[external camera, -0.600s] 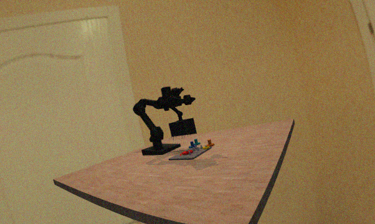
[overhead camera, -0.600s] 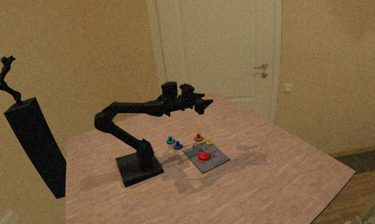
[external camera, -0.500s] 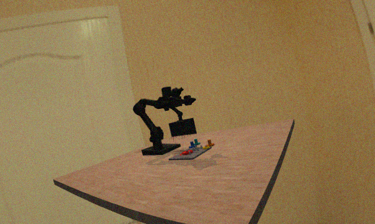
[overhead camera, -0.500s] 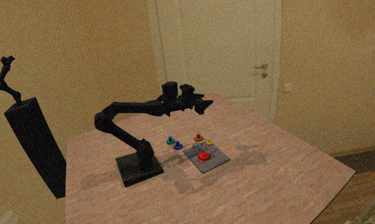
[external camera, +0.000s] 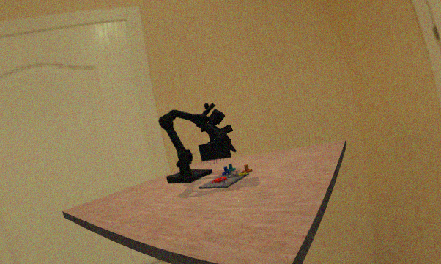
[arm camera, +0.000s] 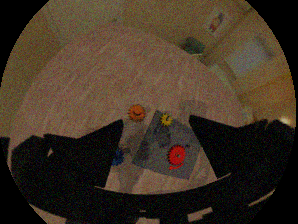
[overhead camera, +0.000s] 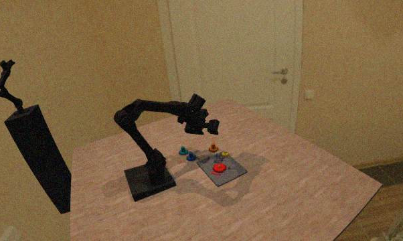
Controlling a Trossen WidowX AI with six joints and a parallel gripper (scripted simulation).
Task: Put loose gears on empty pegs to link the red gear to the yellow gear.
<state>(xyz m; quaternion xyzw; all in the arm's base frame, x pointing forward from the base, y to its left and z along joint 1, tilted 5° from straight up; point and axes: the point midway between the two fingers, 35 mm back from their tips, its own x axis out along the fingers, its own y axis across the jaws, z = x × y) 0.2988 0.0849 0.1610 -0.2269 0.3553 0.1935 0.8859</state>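
The grey board [overhead camera: 235,173] [external camera: 212,186] [arm camera: 154,164] lies on the table. The red gear [overhead camera: 219,168] [external camera: 217,180] [arm camera: 174,156] and the smaller yellow gear [overhead camera: 225,154] [arm camera: 166,116] are on it. Between them are small grey shapes [overhead camera: 218,158], too blurred to tell pegs from a gear. An orange gear [overhead camera: 213,147] [external camera: 246,169] [arm camera: 136,113] stands beyond the board near the yellow one. A blue gear [overhead camera: 191,156] [arm camera: 117,158] and a teal gear [overhead camera: 183,150] [external camera: 231,167] stand beside it towards the arm. My gripper [overhead camera: 209,132] [arm camera: 156,120] is open and empty, high above the board area.
The arm's base [overhead camera: 149,182] [external camera: 190,176] stands on the table beside the blue and teal gears. The red arrow [overhead camera: 216,173] is on the board beside the red gear. A black pedestal [overhead camera: 37,150] with another small arm stands beyond the table.
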